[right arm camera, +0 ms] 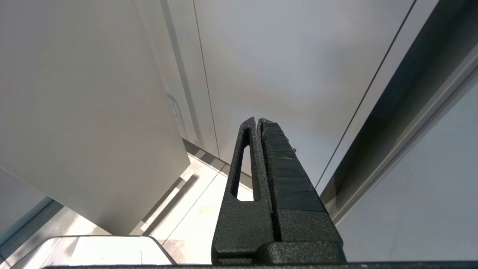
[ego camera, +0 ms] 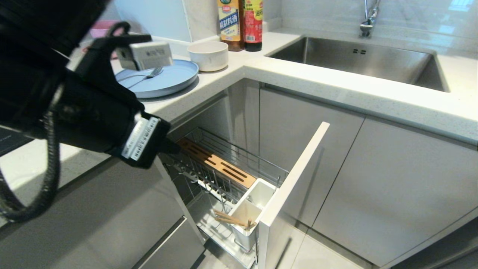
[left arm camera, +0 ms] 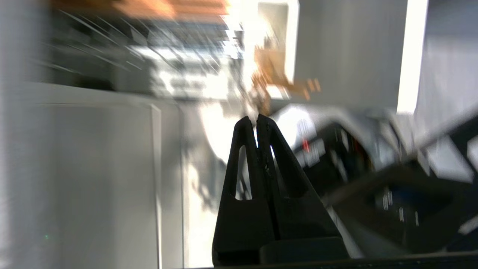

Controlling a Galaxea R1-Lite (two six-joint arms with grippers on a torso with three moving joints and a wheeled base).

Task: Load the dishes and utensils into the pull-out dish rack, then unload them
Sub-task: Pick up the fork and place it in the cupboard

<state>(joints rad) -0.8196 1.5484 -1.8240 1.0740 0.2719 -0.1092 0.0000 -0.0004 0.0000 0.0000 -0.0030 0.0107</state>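
Your left gripper (left arm camera: pixel 257 118) has its fingers pressed together with nothing between them; in the left wrist view the two black tips meet, and everything beyond them is smeared. In the head view the left arm fills the near left, its wrist hanging over the back end of the pull-out dish rack (ego camera: pixel 209 175), which stands drawn out from the cabinet run with its pale front panel (ego camera: pixel 295 175) toward you.

Look into the rack: the slotted bamboo strip (ego camera: pixel 216 163) runs along its far side, the chrome prongs stand empty of plates, and two white square cups (ego camera: pixel 251 209) sit just behind the front panel. The chopsticks (ego camera: pixel 231 219) lie tilted in the nearer cup, their ends poking out over its rim.

The rest of the load is on the surface (ego camera: pixel 336 87) (none of it in the rack). The light-blue plate (ego camera: pixel 171 80) sits near the corner with the fork (ego camera: pixel 143 74) lying across it, partly hidden by your arm. The off-white bowl (ego camera: pixel 208 55) stands just beside the plate, and two sauce bottles (ego camera: pixel 241 24) stand behind it. The steel sink (ego camera: pixel 366 63) lies off to the right.

Your right gripper (right arm camera: pixel 258 120) is outside the head view; its own camera shows its fingers together, empty, pointing at plain cabinet fronts (right arm camera: pixel 280 67) and floor.
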